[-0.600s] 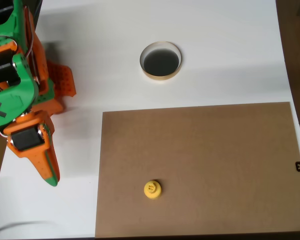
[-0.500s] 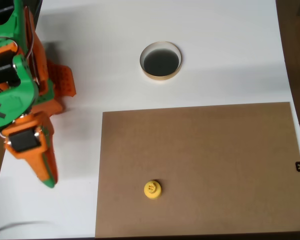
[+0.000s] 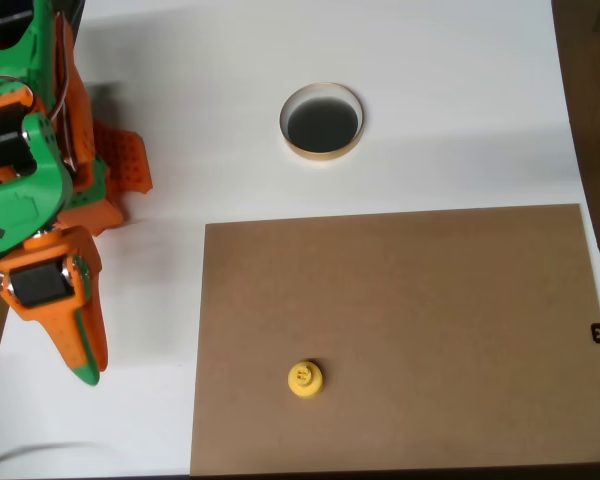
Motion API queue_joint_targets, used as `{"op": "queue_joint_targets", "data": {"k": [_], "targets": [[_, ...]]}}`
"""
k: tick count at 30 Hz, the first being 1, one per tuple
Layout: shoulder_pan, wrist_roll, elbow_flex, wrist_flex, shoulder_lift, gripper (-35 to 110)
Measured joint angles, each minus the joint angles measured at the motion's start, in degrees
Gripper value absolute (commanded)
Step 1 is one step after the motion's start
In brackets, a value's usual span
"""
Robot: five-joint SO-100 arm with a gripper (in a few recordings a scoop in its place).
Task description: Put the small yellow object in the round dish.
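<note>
gripper [image 3: 85, 365]: fingers pressed together, holding nothing, over white table [image 3: 460, 120] near its left edge | small yellow object [image 3: 304, 379]: on brown board [image 3: 430, 330], near its bottom-left corner | round dish [image 3: 322, 121]: on table beyond board's top edge

On the surface [image 3: 430, 100] a board [image 3: 430, 320] carries the small piece [image 3: 304, 379] near its lower left, the dish [image 3: 322, 121] sits above the board, and the tool [image 3: 82, 365] hangs far left.

Brown board [image 3: 430, 330] flat on white table [image 3: 450, 120].
</note>
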Motion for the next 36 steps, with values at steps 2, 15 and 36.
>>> {"op": "queue_joint_targets", "data": {"k": [2, 15, 36], "targets": [[-0.4, 0.4, 0.0, 1.0, 0.0, 13], [-4.2, 0.2, -10.4, 2.0, -7.6, 19], [-12.3, -13.1, -33.2, 6.3, -42.2, 29]]}}
